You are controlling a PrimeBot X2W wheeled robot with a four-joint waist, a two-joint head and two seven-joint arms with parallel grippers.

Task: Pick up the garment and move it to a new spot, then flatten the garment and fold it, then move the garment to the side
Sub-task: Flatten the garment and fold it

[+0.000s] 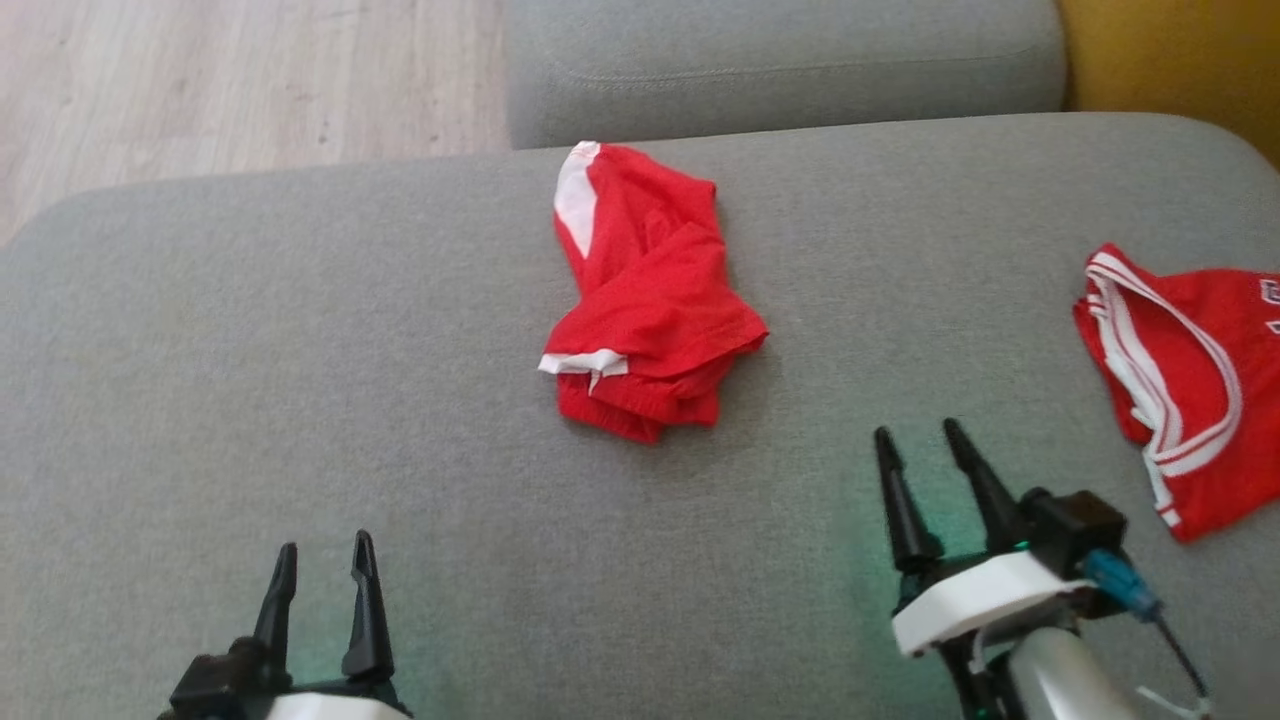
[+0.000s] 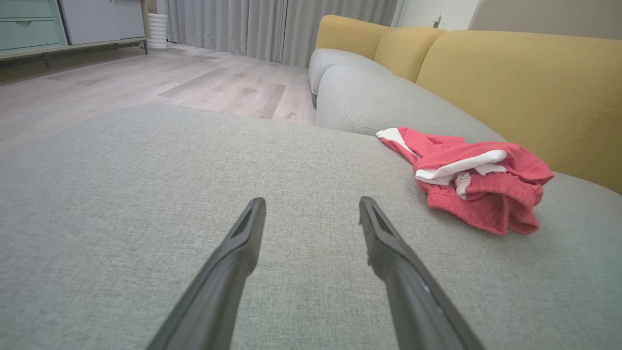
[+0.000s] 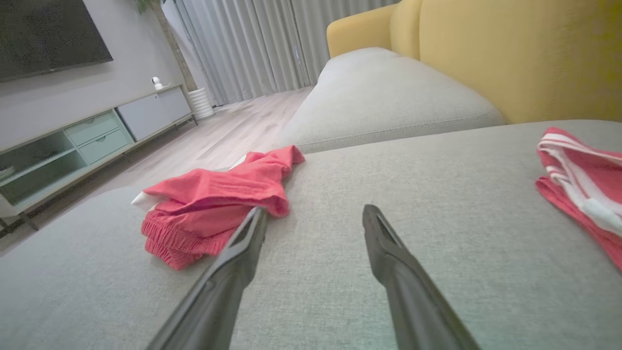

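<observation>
A crumpled red garment (image 1: 645, 300) with white trim lies in a heap near the middle of the grey sofa seat (image 1: 300, 380). It shows to the right in the left wrist view (image 2: 481, 187) and to the left in the right wrist view (image 3: 218, 204). My left gripper (image 1: 322, 562) hovers open at the lower left, well short of the garment, nothing between its fingers (image 2: 243, 243). My right gripper (image 1: 916, 436) is open at the lower right, apart from the heap, its fingers (image 3: 384, 243) bare over the cushion.
A second red garment with white stripes (image 1: 1180, 380) lies at the seat's right edge, also in the right wrist view (image 3: 583, 184). Yellow backrests (image 2: 525, 87) rise behind. Another grey cushion (image 1: 780, 60) adjoins at the far side, and wood floor (image 1: 200, 80) lies beyond the seat's left.
</observation>
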